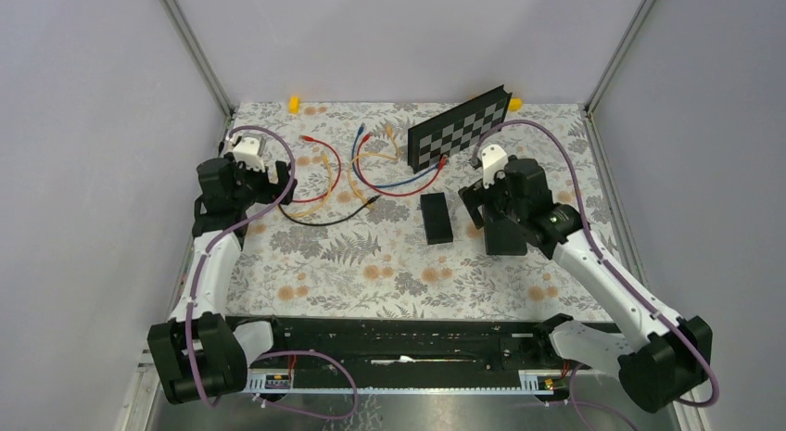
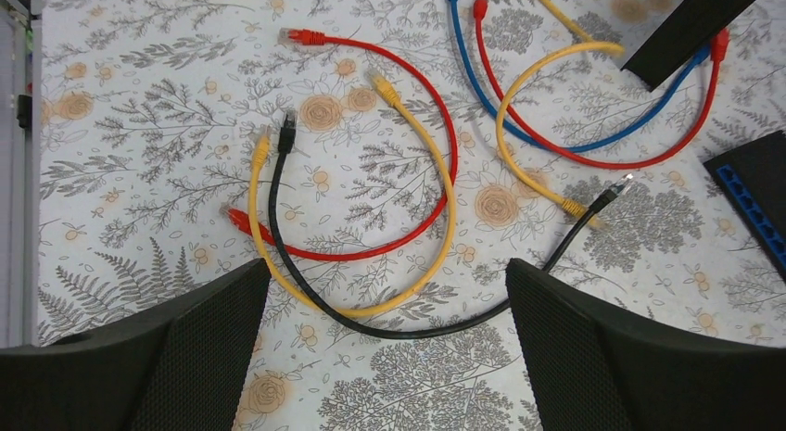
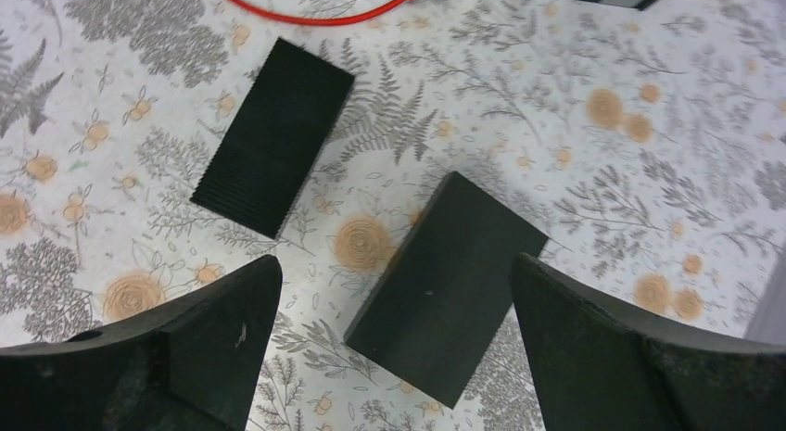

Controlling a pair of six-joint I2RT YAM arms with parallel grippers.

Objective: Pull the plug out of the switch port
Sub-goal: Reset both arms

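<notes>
A black panel with a checkerboard top lies at the back of the table; its corner shows in the left wrist view. A blue plug and a red plug reach its lower edge; I cannot tell whether they sit in ports. Their cables loop left across the table. My left gripper is open and empty above a loose black cable and a yellow cable. My right gripper is open and empty above a plain black box, right of the panel's near end.
A ribbed black box lies left of the plain one; in the left wrist view it shows a blue row of ports. A loose red loop lies at left. Two small yellow pieces sit by the back wall.
</notes>
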